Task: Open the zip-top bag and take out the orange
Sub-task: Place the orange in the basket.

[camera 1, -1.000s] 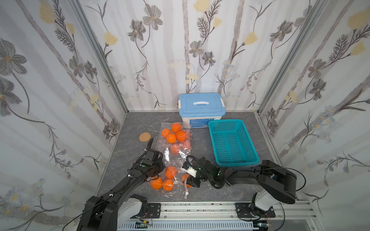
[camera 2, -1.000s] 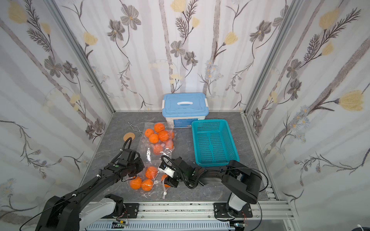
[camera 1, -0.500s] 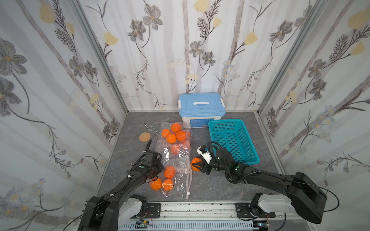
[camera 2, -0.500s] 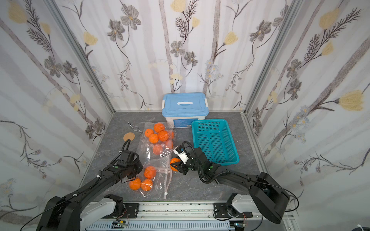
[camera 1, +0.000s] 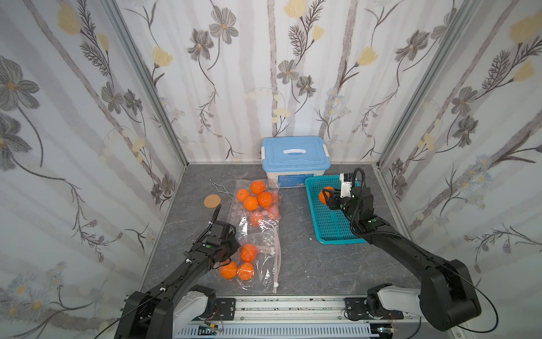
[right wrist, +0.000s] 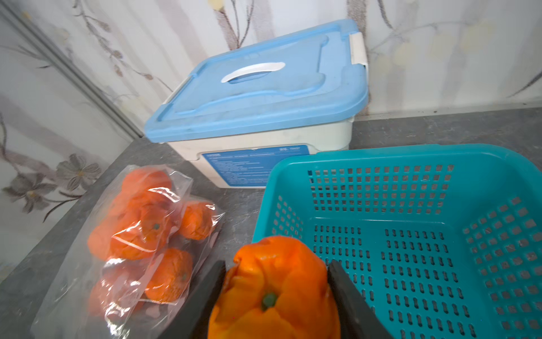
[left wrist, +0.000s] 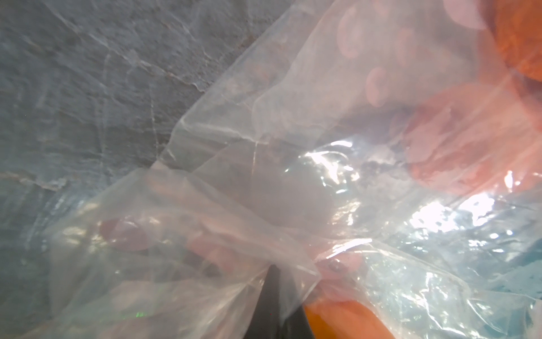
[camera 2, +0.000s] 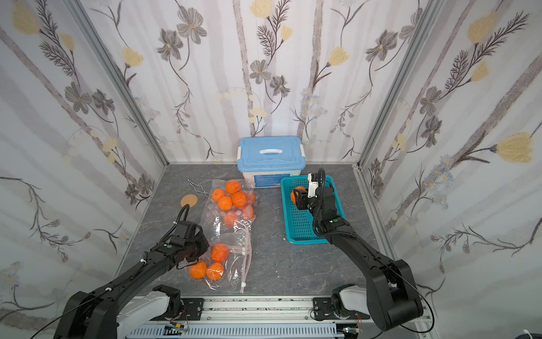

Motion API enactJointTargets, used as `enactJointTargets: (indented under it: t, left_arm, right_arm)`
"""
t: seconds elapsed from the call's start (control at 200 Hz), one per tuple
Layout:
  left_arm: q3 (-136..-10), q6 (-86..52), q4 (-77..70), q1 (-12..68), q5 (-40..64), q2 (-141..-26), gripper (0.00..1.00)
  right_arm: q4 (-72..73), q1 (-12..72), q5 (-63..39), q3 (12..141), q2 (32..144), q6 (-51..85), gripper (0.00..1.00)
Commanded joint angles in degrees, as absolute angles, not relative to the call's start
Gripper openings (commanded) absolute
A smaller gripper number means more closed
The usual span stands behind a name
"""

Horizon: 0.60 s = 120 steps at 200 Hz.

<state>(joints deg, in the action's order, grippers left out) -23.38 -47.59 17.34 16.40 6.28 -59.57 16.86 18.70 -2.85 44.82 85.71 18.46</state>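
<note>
The clear zip-top bag (camera 1: 265, 261) lies at the front of the grey floor with three oranges (camera 1: 248, 253) inside and its zip edge facing right. My left gripper (camera 1: 224, 249) is shut on the bag's film at its left side; in the left wrist view the fingertips (left wrist: 271, 268) pinch crumpled plastic (left wrist: 264, 146). My right gripper (camera 1: 325, 196) is shut on one orange (camera 1: 326, 192) and holds it above the rear left part of the teal basket (camera 1: 337, 241). The right wrist view shows that orange (right wrist: 272, 293) squeezed between both fingers.
A second clear bag (camera 1: 258, 202) with several oranges lies behind the first. A white box with a blue lid (camera 1: 294, 154) stands at the back wall, touching the basket. A cork disc (camera 1: 212, 201) and a wire piece (camera 1: 220, 187) lie at the back left.
My right gripper has carried the orange from beside the front bag's mouth back and to the right, to above the basket. The left gripper has stayed on the bag.
</note>
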Motion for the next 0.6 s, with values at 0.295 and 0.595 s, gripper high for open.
enactJointTargets:
  t: [0.295,0.595]
  left_arm:
    - [-23.7,-47.1,16.6,16.1,6.6,-59.7,0.00]
    - [-23.6,-47.0,16.1,16.1,6.9,-60.5,0.00]
  right_arm:
    - [18.1,20.2,2.6,59.9,109.3,32.6,0.39]
    - [17.1,20.7,4.6,62.8,116.1,36.1,0.48]
